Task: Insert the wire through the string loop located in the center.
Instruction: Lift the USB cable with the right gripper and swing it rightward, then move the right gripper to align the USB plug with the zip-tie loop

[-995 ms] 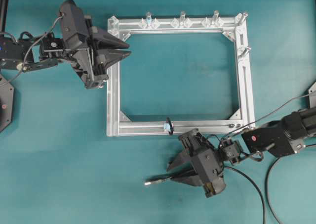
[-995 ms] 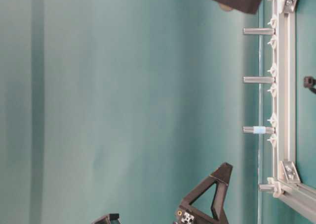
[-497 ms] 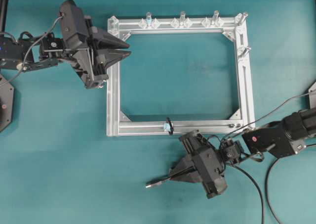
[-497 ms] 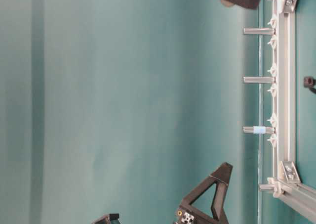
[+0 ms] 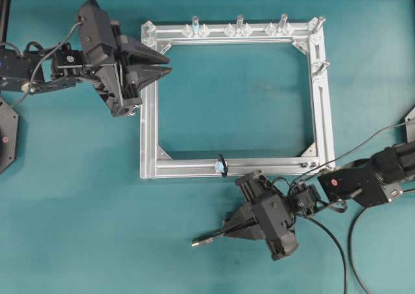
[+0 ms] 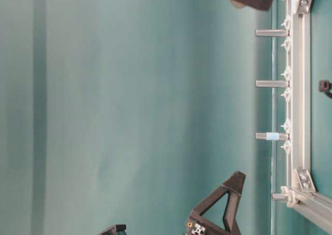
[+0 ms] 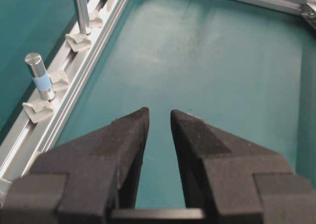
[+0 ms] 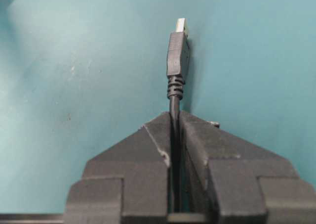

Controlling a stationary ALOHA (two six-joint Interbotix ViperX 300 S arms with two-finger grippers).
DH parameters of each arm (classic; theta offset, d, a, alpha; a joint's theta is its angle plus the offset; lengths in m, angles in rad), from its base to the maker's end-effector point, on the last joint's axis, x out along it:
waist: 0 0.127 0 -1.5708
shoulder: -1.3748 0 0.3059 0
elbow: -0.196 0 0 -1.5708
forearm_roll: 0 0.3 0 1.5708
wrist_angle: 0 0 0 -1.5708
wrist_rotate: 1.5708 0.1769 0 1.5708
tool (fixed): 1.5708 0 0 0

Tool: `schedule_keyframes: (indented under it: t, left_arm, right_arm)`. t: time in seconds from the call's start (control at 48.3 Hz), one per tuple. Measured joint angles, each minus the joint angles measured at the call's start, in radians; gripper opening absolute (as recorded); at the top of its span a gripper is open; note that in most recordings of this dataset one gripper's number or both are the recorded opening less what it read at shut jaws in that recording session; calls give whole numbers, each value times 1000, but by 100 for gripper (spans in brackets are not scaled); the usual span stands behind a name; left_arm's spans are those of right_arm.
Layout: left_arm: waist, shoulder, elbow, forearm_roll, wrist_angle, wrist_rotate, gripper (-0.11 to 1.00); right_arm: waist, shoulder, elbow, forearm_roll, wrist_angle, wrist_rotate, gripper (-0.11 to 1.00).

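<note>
We see from overhead a rectangular silver aluminium frame point(image 5: 237, 99) lying on a teal surface point(image 5: 84, 209). The tiny black string loop with its pale bluish base point(image 5: 222, 165) sits on the frame's 6 o'clock rail, approx. mid-rail.

Our right hand point(image 5: 228, 228) lies at about 5 o'clock from the loop, off the frame, clenched on the long thin black wire point(image 5: 217, 235). The wire's slim metallic plug tip point(image 5: 195, 242) sticks out past the fingertips toward 8 o'clock, away from the loop. In the right wrist view the black plug body point(image 8: 177, 53) stands straight ahead of the closed fingers point(image 8: 158, 140), held just behind its ribbed collar.

Our left hand point(image 5: 165, 63) hovers over the frame's 10 o'clock corner, part-open w/ nothing in it; the left wrist view shows a clear gap between its fingers point(image 7: 131, 135).

We judge the grasp is made and threading not yet begun. To do it well: lift slightly, swing the tip round to face the loop, line it up w/ the ring's opening, then feed slowly so the tip doesn't push the ring flat. The left hand could take the tip on the far side.
</note>
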Motion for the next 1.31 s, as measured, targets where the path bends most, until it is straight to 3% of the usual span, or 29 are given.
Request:
schedule_keyframes:
  t: [0.269, 0.87, 1.305]
  left_arm:
    - [0, 0, 2, 0, 0, 0, 28]
    - [-21, -2, 9, -2, 0, 0, 28]
    - [-35, -2, 9, 0, 0, 0, 28]
  right_arm:
    - [2, -91, 23, 0, 78, 0, 7]
    - [3, -480, 199, 23, 308, 41, 7]
    - [3, -529, 216, 23, 371, 43, 7]
